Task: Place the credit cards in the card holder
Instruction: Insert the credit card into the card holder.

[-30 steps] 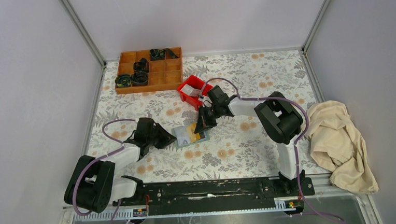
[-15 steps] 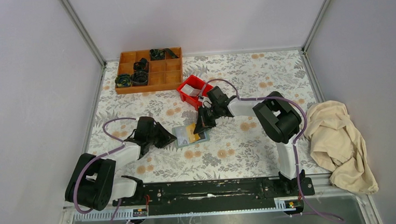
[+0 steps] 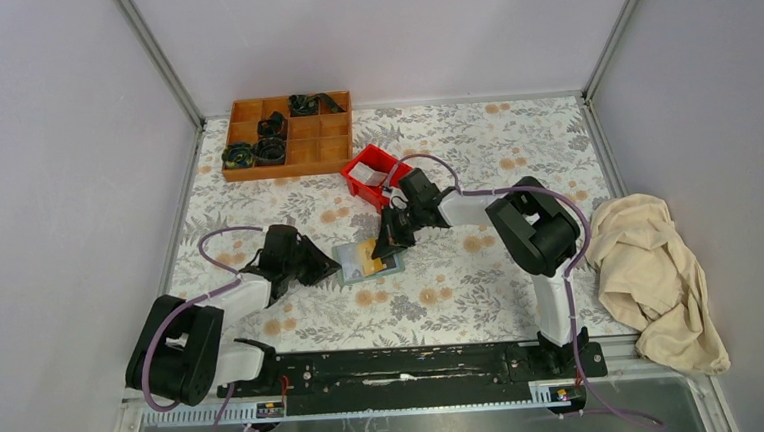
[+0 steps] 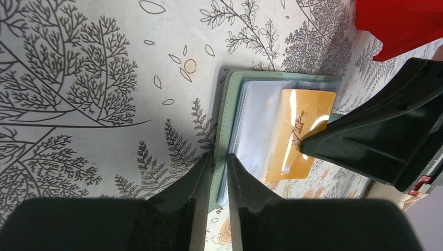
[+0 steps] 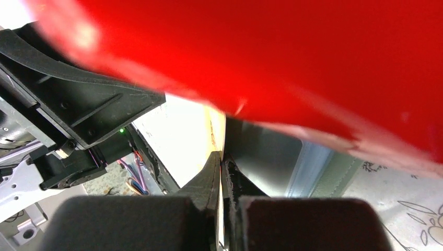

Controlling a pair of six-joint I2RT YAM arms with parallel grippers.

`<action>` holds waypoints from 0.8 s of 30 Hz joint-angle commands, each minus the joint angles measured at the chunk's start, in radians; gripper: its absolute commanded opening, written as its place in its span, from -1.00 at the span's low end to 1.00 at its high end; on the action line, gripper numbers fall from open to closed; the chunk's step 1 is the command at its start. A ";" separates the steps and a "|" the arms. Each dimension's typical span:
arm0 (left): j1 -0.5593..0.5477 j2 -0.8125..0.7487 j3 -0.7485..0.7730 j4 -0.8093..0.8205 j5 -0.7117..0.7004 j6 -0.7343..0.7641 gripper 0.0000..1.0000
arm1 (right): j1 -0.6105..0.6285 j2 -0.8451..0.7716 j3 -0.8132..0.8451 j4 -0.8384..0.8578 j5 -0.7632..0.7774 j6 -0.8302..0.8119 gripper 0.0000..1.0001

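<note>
So the wallet (image 4: pixel 225 115) is lying open on the flowery table (image 3: pixel 494 139), about in the middle, between the two arms. The yellow card (image 4: pixel 298 120) sits on its clear inner pockets. Honestly can't tell if it's tucked into one or just lying on top. The left gripper (image 4: pixel 219 180) is slightly open around the wallet's near green edge, one finger on each side of the cover. The right gripper (image 5: pixel 221 157) is pinched tight on the far edge of the yellow card, which shows as a thin sliver between its tips. A red bin (image 3: pixel 360 190) is just behind that gripper, a wooden tray (image 3: pixel 335 149) sits further back left, and a crumpled cloth (image 3: pixel 652 275) is off to the right.
</note>
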 commanded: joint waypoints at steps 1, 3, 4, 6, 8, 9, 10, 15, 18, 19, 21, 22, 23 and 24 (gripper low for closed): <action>-0.004 0.045 -0.029 -0.043 0.004 0.036 -0.51 | 0.046 0.043 -0.016 -0.030 0.070 -0.008 -1.00; -0.003 0.047 -0.029 -0.040 0.006 0.036 -0.52 | 0.056 0.050 -0.004 -0.047 0.083 -0.016 -1.00; -0.005 0.047 -0.030 -0.039 0.006 0.036 -0.52 | 0.059 0.051 0.002 -0.055 0.088 -0.020 -1.00; -0.005 0.048 -0.032 -0.036 0.008 0.035 -0.52 | 0.069 0.057 0.018 -0.071 0.101 -0.025 -1.00; -0.004 0.050 -0.031 -0.032 0.011 0.034 -0.52 | 0.080 0.065 0.037 -0.096 0.116 -0.036 -1.00; -0.004 0.051 -0.032 -0.030 0.012 0.033 -0.52 | 0.086 0.070 0.049 -0.109 0.123 -0.041 -1.00; -0.004 0.052 -0.031 -0.027 0.013 0.033 -0.52 | 0.091 0.075 0.059 -0.122 0.131 -0.046 -1.00; -0.004 0.060 -0.033 -0.015 0.021 0.028 -0.52 | 0.118 0.091 0.106 -0.177 0.164 -0.068 -0.75; -0.004 0.061 -0.035 -0.009 0.022 0.027 -0.52 | 0.126 0.090 0.119 -0.207 0.184 -0.080 -0.54; -0.004 0.061 -0.034 -0.006 0.024 0.026 -0.52 | 0.127 0.086 0.122 -0.216 0.189 -0.085 -0.46; -0.004 0.061 -0.036 -0.001 0.025 0.025 -0.52 | 0.128 0.079 0.127 -0.231 0.201 -0.094 -0.35; -0.004 0.062 -0.037 0.002 0.025 0.025 -0.52 | 0.128 0.075 0.132 -0.242 0.209 -0.101 -0.30; -0.005 0.065 -0.038 0.004 0.024 0.024 -0.52 | 0.128 0.071 0.137 -0.253 0.221 -0.107 -0.27; -0.005 0.066 -0.038 0.008 0.026 0.023 -0.52 | 0.128 0.065 0.144 -0.265 0.231 -0.114 -0.24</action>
